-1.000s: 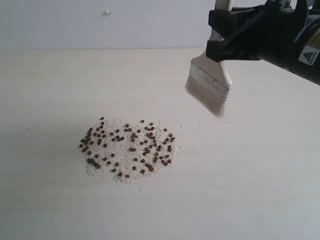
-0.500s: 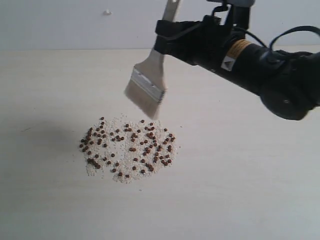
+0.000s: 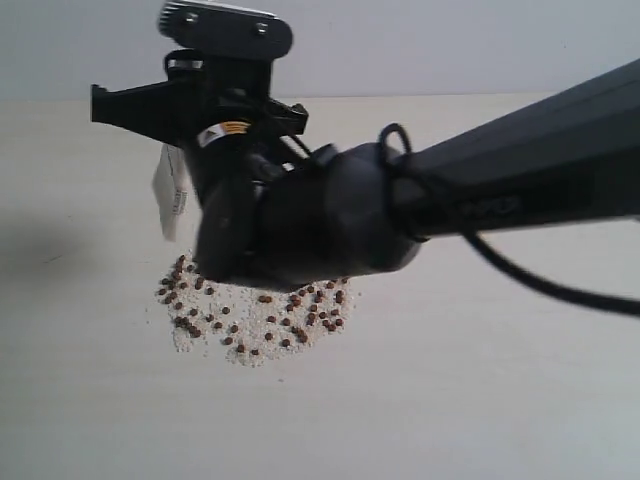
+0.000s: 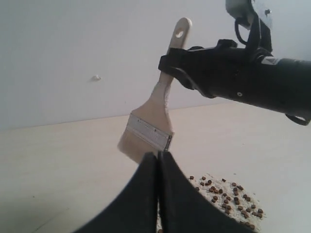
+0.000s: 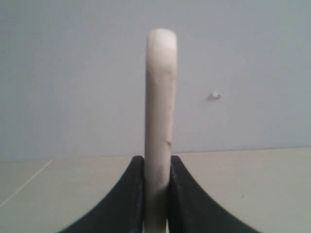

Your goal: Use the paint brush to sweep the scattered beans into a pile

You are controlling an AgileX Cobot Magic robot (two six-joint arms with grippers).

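Note:
The beans (image 3: 262, 318) lie as a loose patch of reddish-brown pellets among pale crumbs on the tabletop; my right arm hides the patch's far part. My right gripper (image 3: 150, 108) is shut on the paint brush (image 3: 172, 195), which hangs edge-on just above and to the left of the patch. In the right wrist view the wooden handle (image 5: 160, 107) stands clamped in the right gripper (image 5: 158, 167). The left wrist view shows the brush (image 4: 151, 128), the right gripper (image 4: 171, 65) and the beans (image 4: 228, 194). My left gripper (image 4: 158, 159) is shut on nothing.
The pale wooden tabletop (image 3: 480, 400) runs back to a light wall (image 3: 420, 40). My right arm (image 3: 470, 205) stretches across the middle from the right side. A small white mark (image 4: 96, 77) sits on the wall.
My right arm has swung the brush leftward over the beans, from the upper right to the patch's left edge. The beans have not moved.

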